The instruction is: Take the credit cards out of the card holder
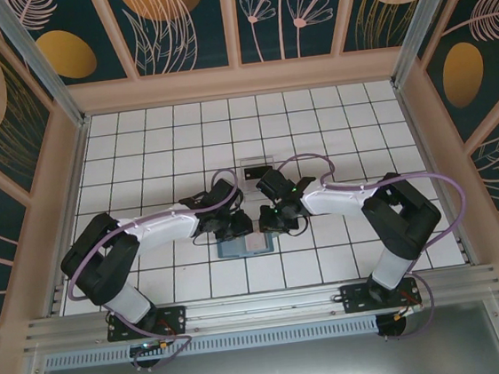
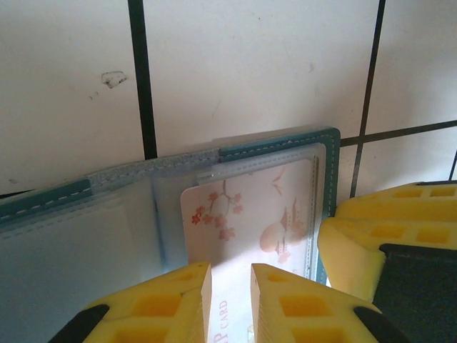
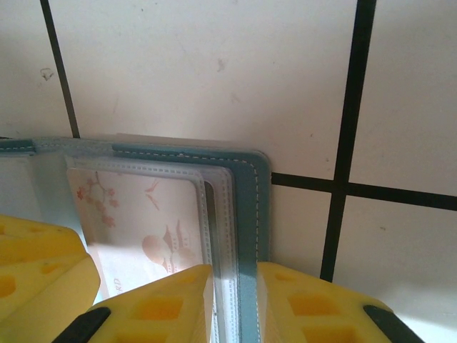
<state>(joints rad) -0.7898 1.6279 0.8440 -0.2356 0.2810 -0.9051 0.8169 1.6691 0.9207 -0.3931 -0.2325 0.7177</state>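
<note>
Teal walls (image 1: 179,25) printed with pale leaves and flowers box in my white tiled bench (image 1: 138,145). One card holder (image 1: 238,247) lies open at the near middle, between my two claws. My right claw (image 3: 234,304) stands part open over its stitched right edge. My left claw (image 2: 230,300) stands nearly pressed together over a credit card (image 2: 250,214), blossom-printed, in a clear sleeve; whether it grips, I cannot tell. One clear tray (image 1: 254,164) sits just beyond.
</note>
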